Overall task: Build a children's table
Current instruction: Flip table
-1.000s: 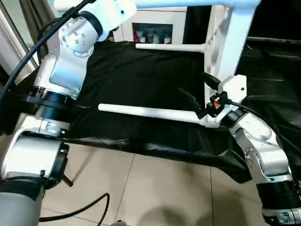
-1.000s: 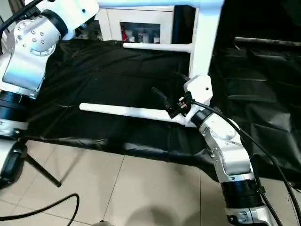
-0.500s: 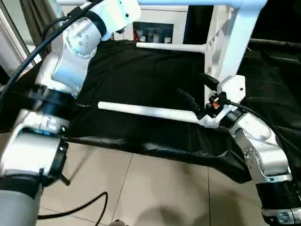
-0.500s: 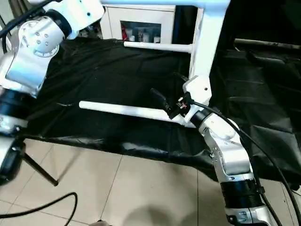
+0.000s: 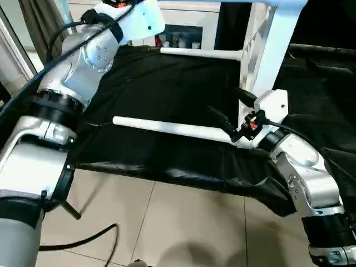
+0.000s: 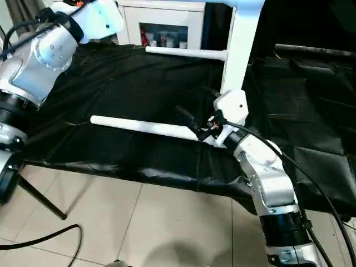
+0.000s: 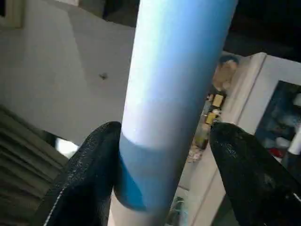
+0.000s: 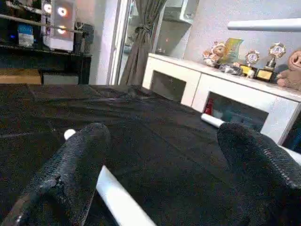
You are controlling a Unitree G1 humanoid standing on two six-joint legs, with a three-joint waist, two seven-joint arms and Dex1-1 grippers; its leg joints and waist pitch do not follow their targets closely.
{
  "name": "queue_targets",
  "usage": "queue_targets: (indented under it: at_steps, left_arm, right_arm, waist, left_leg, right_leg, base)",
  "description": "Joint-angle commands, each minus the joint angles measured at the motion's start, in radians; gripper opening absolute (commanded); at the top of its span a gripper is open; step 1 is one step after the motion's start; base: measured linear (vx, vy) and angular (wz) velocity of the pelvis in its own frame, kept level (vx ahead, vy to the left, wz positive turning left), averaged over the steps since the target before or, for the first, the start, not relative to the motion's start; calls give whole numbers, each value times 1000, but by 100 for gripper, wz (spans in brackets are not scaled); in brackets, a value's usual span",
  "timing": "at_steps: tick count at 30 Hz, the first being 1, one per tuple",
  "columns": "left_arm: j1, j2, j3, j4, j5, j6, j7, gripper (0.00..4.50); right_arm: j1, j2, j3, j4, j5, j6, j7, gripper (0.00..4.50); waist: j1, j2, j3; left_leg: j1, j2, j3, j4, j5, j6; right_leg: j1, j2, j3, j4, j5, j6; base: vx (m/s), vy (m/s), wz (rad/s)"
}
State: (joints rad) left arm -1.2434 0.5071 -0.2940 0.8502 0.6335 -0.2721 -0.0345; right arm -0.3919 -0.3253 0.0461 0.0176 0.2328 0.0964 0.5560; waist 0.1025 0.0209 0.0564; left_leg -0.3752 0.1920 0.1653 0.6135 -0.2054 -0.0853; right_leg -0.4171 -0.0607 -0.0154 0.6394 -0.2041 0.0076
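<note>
The children's table top (image 5: 257,39) stands on its edge on the black cloth, ribbed underside facing my left. One white leg (image 5: 200,54) sticks out sideways from a lower socket. A higher leg (image 7: 174,84) runs along the top of the head views, and my left gripper (image 7: 164,136) stands open around it, one finger (image 7: 94,179) close against the tube, the other a little off it. Another white leg (image 5: 172,129) sticks out sideways from the near lower corner. My right gripper (image 5: 232,108) is open over the near end of that leg, fingers wide apart.
Black cloth (image 5: 156,89) covers the work surface and hangs over its front edge. A white cabinet (image 5: 183,33) with shelves stands behind, with trophies and toys (image 8: 254,59) on top. Tiled floor (image 5: 167,222) with a black cable (image 5: 83,242) lies in front.
My left arm has shifted, its elbow swinging back and leftward. The right gripper stays where it was, and the near leg's free end has shifted slightly.
</note>
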Motion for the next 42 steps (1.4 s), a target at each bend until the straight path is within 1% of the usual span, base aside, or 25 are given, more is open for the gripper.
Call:
queue_targets:
  at_steps: [1, 3, 4, 7, 8, 9, 13, 14, 17, 18, 19, 20, 23, 24, 28, 31, 33, 37, 38, 39, 40, 41, 42]
  left_arm:
    - [-17, 14, -20, 23, 21, -22, 12, 332]
    - [-25, 18, -33, 41, 33, -46, 15, 332]
    - [-26, 23, -40, 49, 41, -56, 18, 362]
    - [-31, 24, -39, 67, 37, -69, 23, 372]
    - [-38, 28, -49, 78, 47, -88, 41, 396]
    - [-46, 31, -58, 91, 60, -100, 64, 407]
    - [-73, 41, -76, 127, 95, -122, 135, 407]
    - [-79, 41, -76, 137, 93, -129, 133, 407]
    - [-92, 44, -85, 163, 107, -135, 160, 407]
    - [-96, 45, -86, 170, 107, -135, 166, 407]
    - [-100, 45, -86, 175, 107, -135, 168, 407]
    - [-105, 45, -85, 185, 106, -139, 176, 407]
    - [-117, 47, -81, 197, 107, -127, 202, 407]
    - [-125, 47, -83, 211, 108, -131, 207, 407]
    - [-130, 40, -91, 239, 109, -147, 190, 407]
    - [-131, 36, -86, 249, 92, -158, 182, 407]
    - [-132, 33, -81, 256, 82, -164, 173, 380]
    - [-135, 27, -72, 276, 61, -173, 151, 366]
    - [-136, 27, -71, 281, 59, -175, 148, 354]
    - [-137, 26, -70, 282, 57, -175, 145, 332]
    - [-138, 26, -71, 286, 58, -175, 142, 330]
    - [-140, 24, -71, 293, 55, -174, 128, 330]
    - [-141, 23, -70, 296, 54, -174, 121, 319]
  right_arm:
    - [2, -3, 1, -25, -4, -4, 11, 407]
    - [1, -4, 2, -23, -5, -5, 12, 407]
    - [1, -4, 2, -22, -6, -6, 12, 407]
    - [1, -5, 3, -21, -8, -8, 12, 407]
    - [1, -5, 3, -20, -9, -9, 12, 407]
    - [1, -5, 3, -20, -10, -9, 12, 407]
    - [0, -5, 3, -20, -12, -10, 11, 407]
    - [0, -5, 3, -20, -12, -10, 11, 407]
    - [1, -6, 5, -22, -12, -7, 12, 407]
    - [1, -6, 5, -22, -13, -6, 12, 407]
    - [0, -6, 5, -22, -13, -5, 12, 407]
    - [0, -7, 6, -23, -13, -2, 13, 407]
    - [2, -9, 6, -25, -14, 0, 15, 407]
    - [3, -10, 6, -25, -17, 0, 16, 407]
    - [2, -10, 7, -24, -18, -1, 17, 407]
    - [2, -10, 7, -23, -19, -4, 17, 407]
    - [2, -10, 7, -24, -19, -4, 18, 407]
    - [4, -7, 4, -27, -17, -7, 21, 407]
    - [3, -2, 1, -28, -11, -14, 23, 407]
    - [3, -1, 0, -28, -9, -16, 25, 407]
    - [3, 2, -1, -31, -3, -19, 27, 407]
    - [5, 11, -5, -42, 18, -21, 38, 407]
    - [6, 15, -7, -49, 31, -20, 45, 407]
  waist:
    - [0, -8, -70]
    - [-2, -9, -70]
    - [-2, -9, -71]
    - [-1, -9, -72]
    - [-1, -10, -72]
    - [0, -9, -72]
    - [-1, -9, -72]
    - [0, -9, -73]
    - [0, -9, -74]
    - [0, -7, -75]
    - [0, -9, -76]
    - [1, -8, -76]
    - [1, -8, -77]
    - [2, -10, -76]
    - [2, -10, -74]
    - [3, -9, -75]
    - [3, -10, -76]
    - [5, -11, -76]
    - [5, -10, -77]
    - [5, -9, -78]
    - [5, -9, -77]
    - [5, -7, -78]
    - [4, -9, -77]
  left_leg:
    - [1, 13, -8, -69, -105, -18]
    - [3, 15, -8, -68, -95, -22]
    - [3, 15, -9, -67, -84, -21]
    - [4, 14, -7, -65, -68, -18]
    - [3, 14, -7, -65, -64, -17]
    - [3, 14, -7, -65, -64, -16]
    - [3, 13, -8, -64, -68, -17]
    - [3, 14, -8, -64, -60, -16]
    - [3, 14, -8, -62, -46, -15]
    - [3, 14, -8, -61, -42, -15]
    - [3, 14, -8, -61, -34, -12]
    - [2, 13, -7, -60, -28, -10]
    - [3, 13, -7, -59, -29, -9]
    - [2, 13, -7, -59, -28, -6]
    - [3, 13, -7, -59, -37, -4]
    - [3, 15, -7, -60, -37, -4]
    - [3, 15, -8, -59, -32, -3]
    - [3, 13, -7, -58, -27, -1]
    - [2, 14, -8, -58, -22, 1]
    - [3, 14, -8, -57, -21, 2]
    - [3, 14, -8, -58, -21, 3]
    - [4, 15, -8, -57, -23, 4]
    - [4, 14, -7, -57, -26, 6]
  right_leg:
    - [62, -51, 31, -74, -36, -156]
    - [63, -51, 31, -68, 9, -169]
    - [64, -51, 31, -66, 36, -176]
    - [66, -51, 31, -61, 84, -193]
    - [67, -51, 31, -60, 97, -196]
    - [68, -51, 30, -60, 98, -196]
    - [68, -51, 30, -61, 90, -188]
    - [69, -52, 30, -60, 97, -189]
    - [69, -52, 30, -57, 122, -196]
    - [69, -52, 30, -56, 135, -199]
    - [70, -51, 29, -55, 152, -202]
    - [71, -51, 29, -54, 164, -206]
    - [72, -51, 29, -53, 171, -207]
    - [72, -51, 29, -53, 170, -209]
    - [72, -52, 30, -55, 152, -210]
    - [71, -53, 29, -55, 148, -212]
    - [72, -53, 29, -54, 158, -215]
    - [73, -53, 29, -52, 167, -219]
    - [73, -53, 29, -51, 176, -219]
    - [73, -54, 29, -51, 179, -219]
    - [72, -53, 29, -51, 182, -221]
    - [72, -54, 29, -51, 183, -222]
    - [72, -53, 29, -52, 181, -222]
  base:
    - [0, 0, 0]
    - [0, 0, 0]
    - [0, 0, 0]
    - [0, 0, 0]
    - [0, 0, 0]
    - [0, 0, 0]
    - [0, 0, 0]
    - [0, 0, 0]
    - [0, 0, 0]
    - [0, 0, 0]
    - [0, 0, 0]
    - [0, 0, 0]
    - [0, 0, 0]
    - [0, 0, 0]
    - [0, 0, 0]
    - [0, 0, 0]
    - [0, 0, 0]
    - [0, 0, 0]
    - [0, 0, 0]
    - [0, 0, 0]
    - [0, 0, 0]
    - [0, 0, 0]
    - [0, 0, 0]
